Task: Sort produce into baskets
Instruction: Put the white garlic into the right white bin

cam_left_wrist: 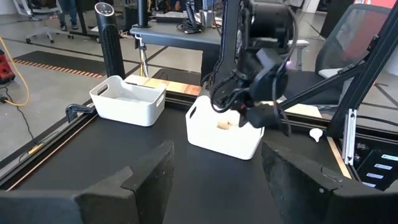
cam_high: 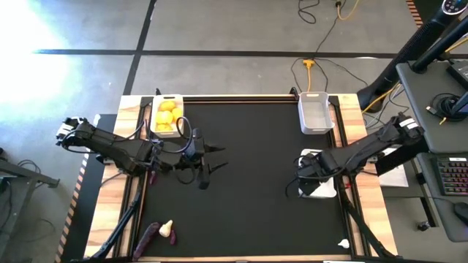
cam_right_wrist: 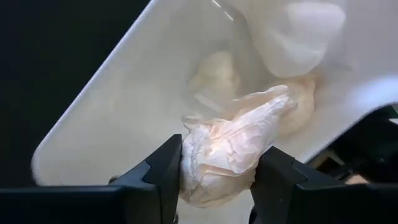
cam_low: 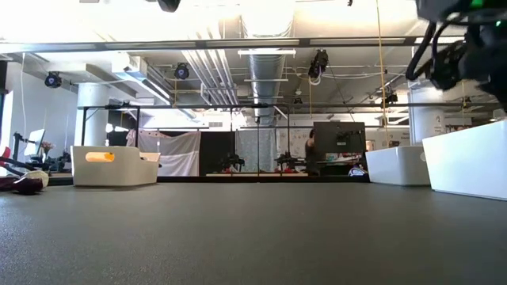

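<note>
Your right pincer [cam_right_wrist: 214, 177] is clamped on a white garlic bulb [cam_right_wrist: 230, 152], holding it just over the near white basket [cam_high: 319, 183] at the right side of the counter [cam_high: 248, 175], with another bulb already lying inside. Your left pincer [cam_high: 203, 159] hangs partly open and empty above the counter's left half, near the far-left basket [cam_high: 166, 115] that holds yellow lemons [cam_high: 167, 117]. A third basket [cam_high: 314, 113] sits at the far right, and a purple eggplant [cam_high: 146, 238] lies beside a loose garlic bulb [cam_high: 167, 229] at the near left edge
</note>
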`<state>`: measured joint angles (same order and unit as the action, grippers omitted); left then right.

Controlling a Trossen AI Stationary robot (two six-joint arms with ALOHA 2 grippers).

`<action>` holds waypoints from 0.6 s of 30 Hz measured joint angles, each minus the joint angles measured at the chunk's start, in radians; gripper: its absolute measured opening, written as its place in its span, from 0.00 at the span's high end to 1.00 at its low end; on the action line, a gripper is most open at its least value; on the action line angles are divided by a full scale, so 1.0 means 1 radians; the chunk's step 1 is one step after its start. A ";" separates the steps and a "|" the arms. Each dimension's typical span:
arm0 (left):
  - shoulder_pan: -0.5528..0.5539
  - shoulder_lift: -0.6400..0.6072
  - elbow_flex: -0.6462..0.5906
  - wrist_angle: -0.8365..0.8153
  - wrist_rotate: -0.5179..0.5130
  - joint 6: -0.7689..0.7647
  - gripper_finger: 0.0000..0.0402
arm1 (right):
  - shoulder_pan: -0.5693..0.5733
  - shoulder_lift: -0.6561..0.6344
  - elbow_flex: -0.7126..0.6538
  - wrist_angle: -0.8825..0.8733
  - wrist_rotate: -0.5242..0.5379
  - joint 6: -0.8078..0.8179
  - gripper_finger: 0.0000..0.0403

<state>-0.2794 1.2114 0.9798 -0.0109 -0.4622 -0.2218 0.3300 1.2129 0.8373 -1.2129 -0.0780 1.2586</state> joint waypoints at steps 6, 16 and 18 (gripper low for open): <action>0.000 0.000 0.000 0.000 0.000 0.000 0.44 | -0.028 0.000 -0.030 0.025 0.000 0.011 0.58; 0.000 0.000 0.000 0.000 0.000 0.000 0.44 | -0.017 -0.001 0.076 0.014 0.005 0.086 0.38; 0.000 0.000 0.000 0.001 0.000 0.000 0.44 | 0.017 -0.001 0.128 0.014 0.031 0.125 0.37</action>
<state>-0.2798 1.2114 0.9798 -0.0101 -0.4622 -0.2221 0.3473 1.2118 0.9649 -1.1990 -0.0473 1.3837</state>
